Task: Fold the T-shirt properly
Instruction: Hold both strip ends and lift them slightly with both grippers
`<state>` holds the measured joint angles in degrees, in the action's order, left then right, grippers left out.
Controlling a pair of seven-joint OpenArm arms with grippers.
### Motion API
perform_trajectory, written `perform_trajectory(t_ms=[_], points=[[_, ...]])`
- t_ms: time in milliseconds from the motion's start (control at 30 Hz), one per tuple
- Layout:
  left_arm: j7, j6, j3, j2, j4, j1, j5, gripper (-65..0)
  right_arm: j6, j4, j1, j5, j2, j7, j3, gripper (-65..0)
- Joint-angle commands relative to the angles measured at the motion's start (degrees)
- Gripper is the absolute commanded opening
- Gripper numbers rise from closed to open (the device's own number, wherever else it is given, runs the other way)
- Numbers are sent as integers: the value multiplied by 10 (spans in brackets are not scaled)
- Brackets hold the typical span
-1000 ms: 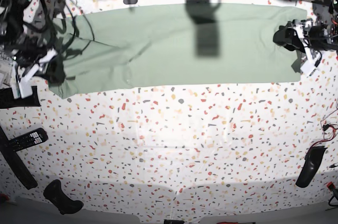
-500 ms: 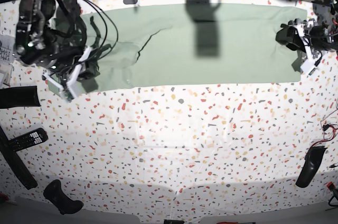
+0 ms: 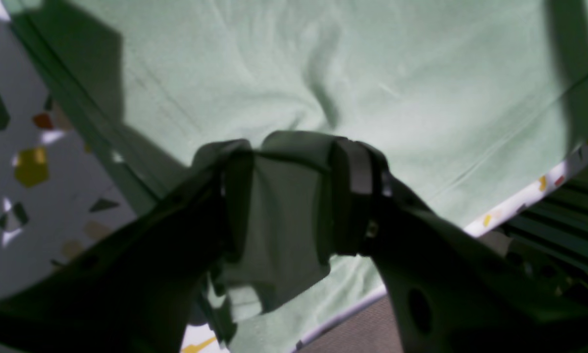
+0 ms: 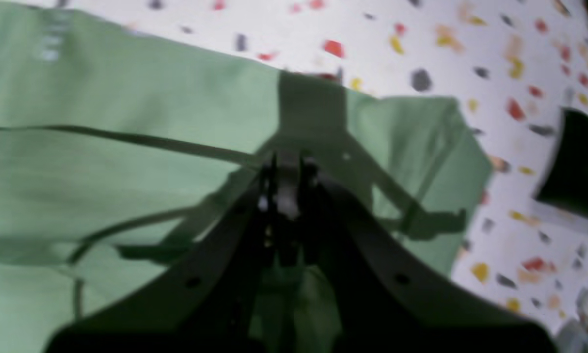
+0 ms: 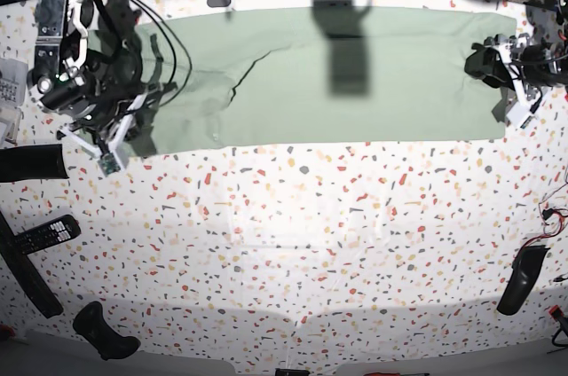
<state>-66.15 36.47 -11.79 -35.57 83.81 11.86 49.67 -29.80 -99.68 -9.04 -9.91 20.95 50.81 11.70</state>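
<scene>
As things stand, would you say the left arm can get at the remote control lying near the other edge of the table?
Probably not. The left gripper is at the T-shirt hem with cloth between its jaws, and the remote control lies across the table, beyond the right gripper.

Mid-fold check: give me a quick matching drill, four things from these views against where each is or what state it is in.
Things:
1. T-shirt
2. left gripper
3. right gripper
4. remote control

States:
A. jaws shut and empty above the green cloth
B. lying on the speckled table, apart from the shirt
C. spread along the table's far edge
D. jaws apart with a thick bunch of green cloth between them

Pairs: 1-C, 2-D, 3-A, 4-B
</scene>
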Motion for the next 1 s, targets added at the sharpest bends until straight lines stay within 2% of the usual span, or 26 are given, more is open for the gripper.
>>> perform_trajectory(t_ms=[0,100,200,267,467,567,667,733,800,900,967], points=[[2,0,-5,-11,7,-4,-2,-404,13,-8,8,13,8,-9,3,-650],[2,0,-5,-11,7,-4,-2,-404,24,-8,8,48,8,-8,3,-632],[2,0,-5,-12,7,-4,-2,-404,24,-8,8,67,8,-8,3,-477],[2,0,-5,-12,7,-4,-2,-404,27,-8,8,70,8,-8,3,-432],[2,0,-5,-12,7,-4,-2,-404,53,-8,8,80,8,-10,3,-425],[2,0,-5,-12,7,-4,-2,-404,101,-8,15,137,8,-19,3,-425],[2,-1,-5,-13,7,-4,-2,-404,170,-8,34,209,8,-19,3,-425],[2,-1,-5,-15,7,-4,-2,-404,206,-8,53,233,8,-17,3,-425],[2,0,-5,-16,7,-4,-2,-404,213,-8,72,226,8,-18,3,-425],[2,0,-5,-16,7,-4,-2,-404,210,-8,96,146,8,-17,3,-425],[2,0,-5,-16,7,-4,-2,-404,183,-8,102,87,8,-18,3,-425]])
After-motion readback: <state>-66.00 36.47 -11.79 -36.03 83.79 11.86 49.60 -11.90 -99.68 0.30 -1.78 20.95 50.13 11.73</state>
